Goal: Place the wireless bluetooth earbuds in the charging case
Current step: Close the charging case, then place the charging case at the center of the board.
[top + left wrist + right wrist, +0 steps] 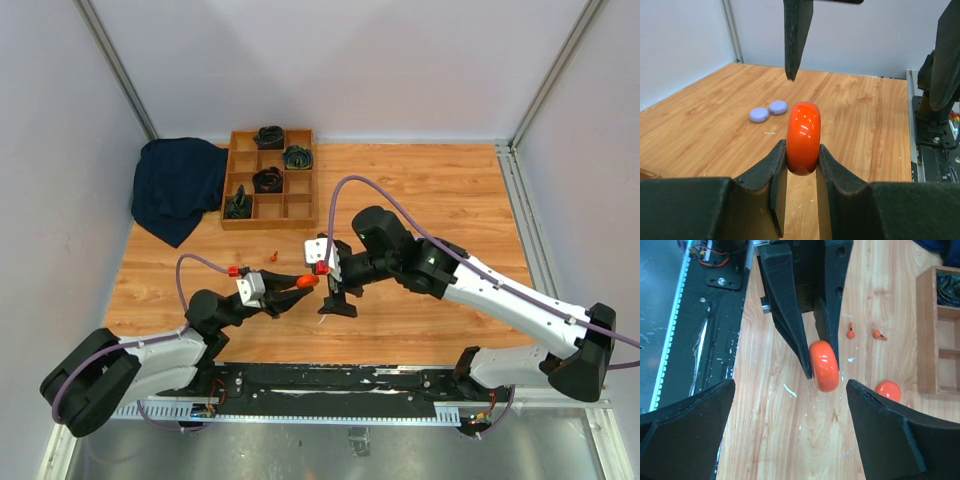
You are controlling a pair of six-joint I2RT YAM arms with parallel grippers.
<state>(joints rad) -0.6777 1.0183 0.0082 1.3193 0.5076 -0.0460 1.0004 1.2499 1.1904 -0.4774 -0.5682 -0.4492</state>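
The left gripper (295,288) pinches the shut orange charging case (803,135) on its edge. The right gripper (790,390) hangs spread wide just beside it. Two orange earbuds (850,331) lie loose on the table (440,200). The lid probably needs opening next.

The charging case (803,137) I'm watching is glossy orange-red with a pale glare streak, set against the matte black of the left gripper (801,155) and the right gripper (790,387). Two lilac discs (759,115) look pale and milky. One earbud (850,331) and a second earbud (879,334) are orange-red, the same shade as the lone orange disc (888,390). The table (430,200) is light honey wood with streaky grain; the tray (270,226) is a darker brown, the cloth (178,185) navy, the cable (352,179) purple.
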